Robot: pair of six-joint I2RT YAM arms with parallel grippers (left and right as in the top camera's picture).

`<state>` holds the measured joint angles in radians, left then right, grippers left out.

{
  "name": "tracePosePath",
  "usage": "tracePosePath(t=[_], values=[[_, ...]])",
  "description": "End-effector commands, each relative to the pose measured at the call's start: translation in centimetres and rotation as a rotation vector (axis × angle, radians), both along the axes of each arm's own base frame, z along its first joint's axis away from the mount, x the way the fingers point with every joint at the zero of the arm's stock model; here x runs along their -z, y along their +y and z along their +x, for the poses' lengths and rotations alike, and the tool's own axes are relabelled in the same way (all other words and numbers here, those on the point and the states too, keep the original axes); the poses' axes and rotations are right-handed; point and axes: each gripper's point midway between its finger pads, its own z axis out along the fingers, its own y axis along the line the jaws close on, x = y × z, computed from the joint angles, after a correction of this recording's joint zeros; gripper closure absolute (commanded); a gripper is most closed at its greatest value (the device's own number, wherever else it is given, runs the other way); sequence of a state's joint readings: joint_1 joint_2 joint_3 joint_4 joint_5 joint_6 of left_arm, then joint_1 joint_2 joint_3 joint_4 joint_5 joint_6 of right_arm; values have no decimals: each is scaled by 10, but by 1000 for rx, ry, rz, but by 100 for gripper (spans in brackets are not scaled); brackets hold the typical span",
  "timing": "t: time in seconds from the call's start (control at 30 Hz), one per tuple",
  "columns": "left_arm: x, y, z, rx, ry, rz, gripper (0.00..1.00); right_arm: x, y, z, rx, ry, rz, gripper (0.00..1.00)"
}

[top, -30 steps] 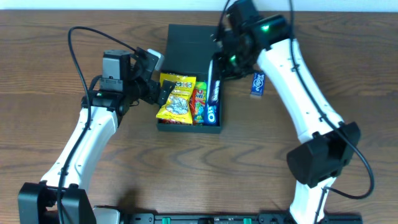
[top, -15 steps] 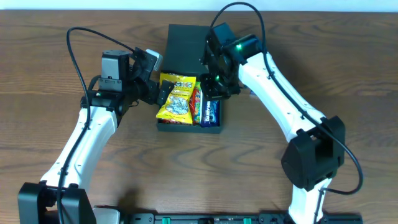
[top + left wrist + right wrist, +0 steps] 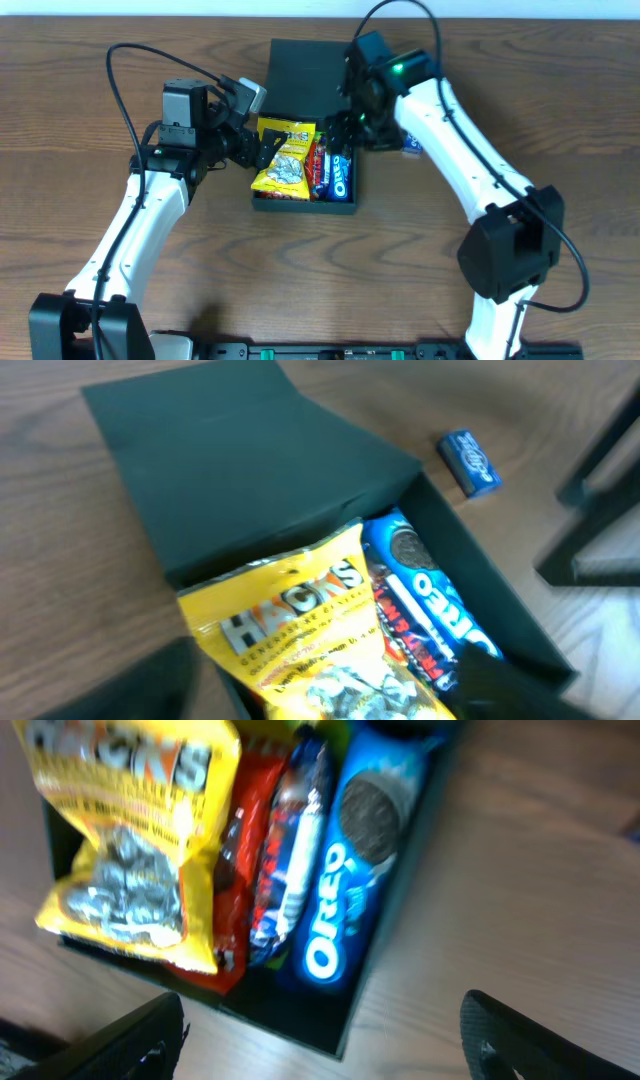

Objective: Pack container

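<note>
The container (image 3: 305, 205) is a dark teal-green box in the middle of the table, with its flap lid (image 3: 303, 70) lying open at the back. Inside lie a yellow Hacks packet (image 3: 283, 160), a red packet (image 3: 320, 165) and a blue Oreo pack (image 3: 341, 176) along the right wall. My left gripper (image 3: 262, 150) is open at the box's left side, and in the left wrist view the yellow packet (image 3: 300, 630) lies between its fingers (image 3: 130, 680). My right gripper (image 3: 345, 135) hovers open over the Oreo pack (image 3: 350, 890), holding nothing.
A small blue packet (image 3: 411, 141) lies on the wooden table right of the box, partly under my right arm, and it also shows in the left wrist view as the small blue packet (image 3: 470, 460). Black cables arc over both arms.
My right gripper was shut on another blue pack, then opened and let it go in the box's right side. My left gripper's jaws have narrowed a little.
</note>
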<state>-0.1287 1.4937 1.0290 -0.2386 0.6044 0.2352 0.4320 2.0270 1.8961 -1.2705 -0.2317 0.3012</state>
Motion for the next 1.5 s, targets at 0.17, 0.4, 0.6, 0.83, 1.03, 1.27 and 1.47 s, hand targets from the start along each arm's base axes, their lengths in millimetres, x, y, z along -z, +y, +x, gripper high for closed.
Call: tracePosePath(t=[0.17,0.4,0.6,0.83,1.03,1.27,1.47], values=[[10,-21,-11,79,56,-22,94,-30,-44,36,123,-97,11,12],[53,-28,-7,45,112,120,94,-30,-63,42,157,-94,10,14],[84,-28,0,30,162,146,94,-29,-61,41,125,-100,6,14],[118,-29,-2,33,239,155,94,-30,-61,42,126,-104,7,13],[66,-47,12,42,160,20,94,-30,-61,43,126,-107,8,13],[-8,-17,9,-76,34,126,94,-30,-61,43,126,-107,8,13],[28,0,-46,-7,236,260,94,-31,-60,45,127,-118,12,12]])
